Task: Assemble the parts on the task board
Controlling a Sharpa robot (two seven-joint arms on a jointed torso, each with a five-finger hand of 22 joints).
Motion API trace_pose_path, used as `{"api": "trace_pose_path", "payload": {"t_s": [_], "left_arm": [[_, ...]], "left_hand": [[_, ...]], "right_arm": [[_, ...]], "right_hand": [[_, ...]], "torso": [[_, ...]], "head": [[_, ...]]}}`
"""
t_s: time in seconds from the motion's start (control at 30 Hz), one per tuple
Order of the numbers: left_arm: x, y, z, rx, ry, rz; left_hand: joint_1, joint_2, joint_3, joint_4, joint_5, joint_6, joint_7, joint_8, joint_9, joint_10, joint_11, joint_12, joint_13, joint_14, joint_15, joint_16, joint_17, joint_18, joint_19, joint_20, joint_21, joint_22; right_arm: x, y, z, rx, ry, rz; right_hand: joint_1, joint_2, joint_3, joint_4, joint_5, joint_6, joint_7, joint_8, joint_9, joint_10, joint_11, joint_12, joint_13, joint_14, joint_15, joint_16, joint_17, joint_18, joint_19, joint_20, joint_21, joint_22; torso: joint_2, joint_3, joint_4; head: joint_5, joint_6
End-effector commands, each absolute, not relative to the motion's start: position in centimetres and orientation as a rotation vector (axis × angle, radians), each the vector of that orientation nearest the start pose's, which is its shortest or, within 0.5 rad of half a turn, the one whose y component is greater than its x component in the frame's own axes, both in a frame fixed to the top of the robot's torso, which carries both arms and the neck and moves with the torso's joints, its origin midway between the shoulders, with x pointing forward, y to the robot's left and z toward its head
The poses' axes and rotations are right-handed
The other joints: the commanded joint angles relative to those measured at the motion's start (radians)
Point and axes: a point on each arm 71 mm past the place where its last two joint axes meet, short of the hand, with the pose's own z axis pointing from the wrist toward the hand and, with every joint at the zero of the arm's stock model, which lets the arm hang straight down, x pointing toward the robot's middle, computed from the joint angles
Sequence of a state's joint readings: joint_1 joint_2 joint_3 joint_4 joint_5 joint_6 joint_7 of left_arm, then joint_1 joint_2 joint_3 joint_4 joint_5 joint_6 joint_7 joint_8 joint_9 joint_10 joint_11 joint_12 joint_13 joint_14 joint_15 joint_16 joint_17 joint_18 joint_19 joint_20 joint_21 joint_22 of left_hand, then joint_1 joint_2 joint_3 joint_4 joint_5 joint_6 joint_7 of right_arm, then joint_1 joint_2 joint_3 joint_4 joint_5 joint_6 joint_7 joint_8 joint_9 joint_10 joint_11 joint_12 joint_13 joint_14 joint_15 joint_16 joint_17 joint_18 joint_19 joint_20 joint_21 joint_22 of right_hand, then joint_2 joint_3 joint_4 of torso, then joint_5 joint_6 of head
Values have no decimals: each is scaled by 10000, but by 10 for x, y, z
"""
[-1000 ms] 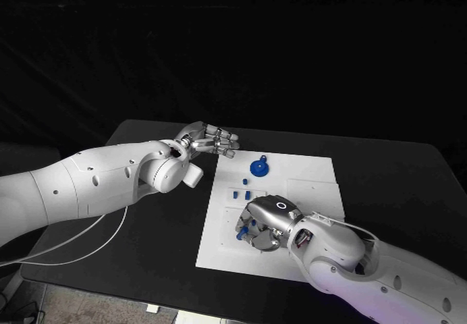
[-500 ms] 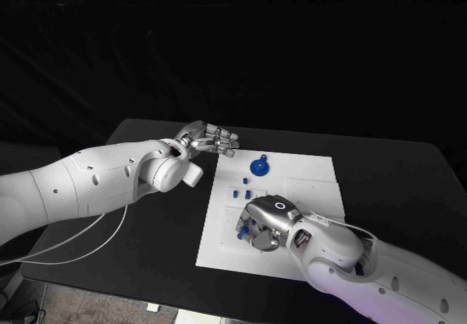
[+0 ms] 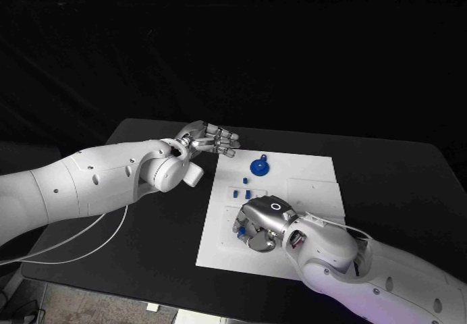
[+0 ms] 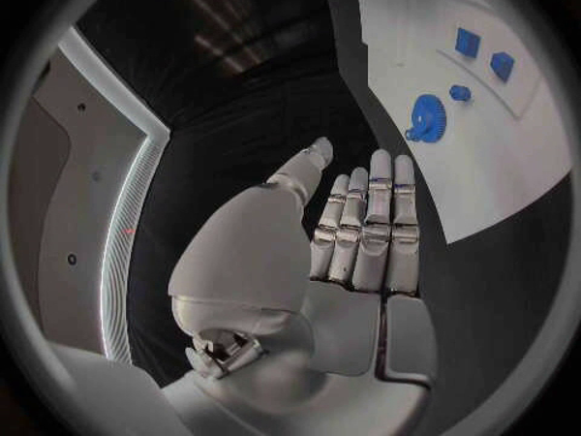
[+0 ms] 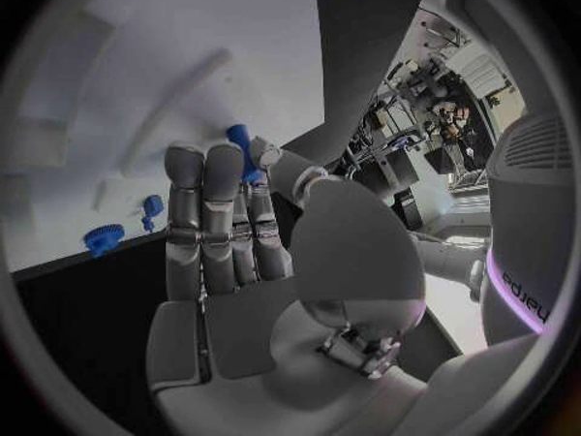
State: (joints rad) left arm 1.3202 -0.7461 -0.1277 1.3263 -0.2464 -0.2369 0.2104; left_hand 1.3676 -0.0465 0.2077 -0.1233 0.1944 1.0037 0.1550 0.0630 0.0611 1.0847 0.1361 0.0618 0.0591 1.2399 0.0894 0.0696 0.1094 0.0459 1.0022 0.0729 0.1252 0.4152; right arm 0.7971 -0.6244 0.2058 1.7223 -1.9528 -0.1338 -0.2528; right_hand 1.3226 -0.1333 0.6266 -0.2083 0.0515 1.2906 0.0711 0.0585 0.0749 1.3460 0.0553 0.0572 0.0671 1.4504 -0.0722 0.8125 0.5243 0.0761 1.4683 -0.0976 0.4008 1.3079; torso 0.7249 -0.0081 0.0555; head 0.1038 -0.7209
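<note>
Left hand (image 3: 207,142) hovering off the task board's (image 3: 312,177) far-left corner, at about ten o'clock from the board's middle; fingers (image 4: 369,233) straight and laid side by side, thumb a little apart, palm bare, touching nothing. Right hand (image 3: 264,223) low over the near-left part of the board, at about seven o'clock from its middle; fingers (image 5: 218,213) curled close together, with a small blue part (image 5: 241,151) pinched between a fingertip and the thumb; long axis of that part running roughly along the fingers, its free end toward the white plate; exact shape hard to tell.

Board a flat white rectangular plate, matt, with shallow raised ribs and recesses, lying on the black table (image 3: 409,175). Blue gear (image 3: 258,167) at about eleven o'clock on the board, round and toothed, lying flat, with a small loop-like tab toward the far edge. Two small blue blocks (image 3: 241,194), squarish, between the gear and the right hand; a smaller blue peg (image 3: 243,180) just beside the gear. Hands silver and metallic, jointed in segments; arms smooth white shell.
</note>
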Motion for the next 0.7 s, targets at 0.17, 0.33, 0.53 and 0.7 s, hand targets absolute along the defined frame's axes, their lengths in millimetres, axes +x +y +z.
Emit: {"api": "trace_pose_path", "payload": {"t_s": [0.17,0.33,0.53,0.7], "left_arm": [[533,212,-167,-8485,16365,-13295],[533,212,-167,-8498,16361,-13272],[533,213,-167,-8509,16376,-13254],[533,213,-167,-8503,16393,-13248]], "left_hand": [[10,81,36,13,-9,-77,18,20,15,-74,17,-30,-5,-17,28,-33,10,31,-54,8,56,0],[10,81,36,13,-9,-77,18,20,15,-74,17,-30,-5,-17,28,-33,10,31,-54,8,56,0],[10,81,36,13,-9,-77,18,20,15,-74,17,-30,-5,-17,28,-33,10,31,-54,8,56,0],[36,75,29,6,-16,-82,17,21,15,-80,18,-31,-5,-18,27,-34,11,33,-50,6,54,-9]], "right_arm": [[376,-52,-254,-5102,17549,7937],[377,-53,-254,-4806,17456,8119],[379,-55,-254,-4411,17269,8281],[380,-56,-253,-4153,17143,8440]], "right_hand": [[-191,-103,-275,-167,768,-371,117,36,-50,295,-341,37,-31,3,58,30,-45,262,223,74,-47,465],[-386,-115,-581,-61,882,-869,229,35,-90,-265,-193,28,-61,-5,168,92,-64,300,222,180,-74,426],[-608,-344,-876,172,754,-1230,321,40,-93,-1309,89,25,-82,-15,339,143,-120,410,256,344,-241,327],[-572,-635,-1367,327,935,-1723,323,37,-116,-2210,323,38,-81,-129,469,88,-245,606,176,485,-992,92]], "torso": [[1,11,-12],[2,17,-16],[4,23,-23],[3,23,-22]], "head": [[30,-20],[33,-20],[30,-23],[20,-27]]}}
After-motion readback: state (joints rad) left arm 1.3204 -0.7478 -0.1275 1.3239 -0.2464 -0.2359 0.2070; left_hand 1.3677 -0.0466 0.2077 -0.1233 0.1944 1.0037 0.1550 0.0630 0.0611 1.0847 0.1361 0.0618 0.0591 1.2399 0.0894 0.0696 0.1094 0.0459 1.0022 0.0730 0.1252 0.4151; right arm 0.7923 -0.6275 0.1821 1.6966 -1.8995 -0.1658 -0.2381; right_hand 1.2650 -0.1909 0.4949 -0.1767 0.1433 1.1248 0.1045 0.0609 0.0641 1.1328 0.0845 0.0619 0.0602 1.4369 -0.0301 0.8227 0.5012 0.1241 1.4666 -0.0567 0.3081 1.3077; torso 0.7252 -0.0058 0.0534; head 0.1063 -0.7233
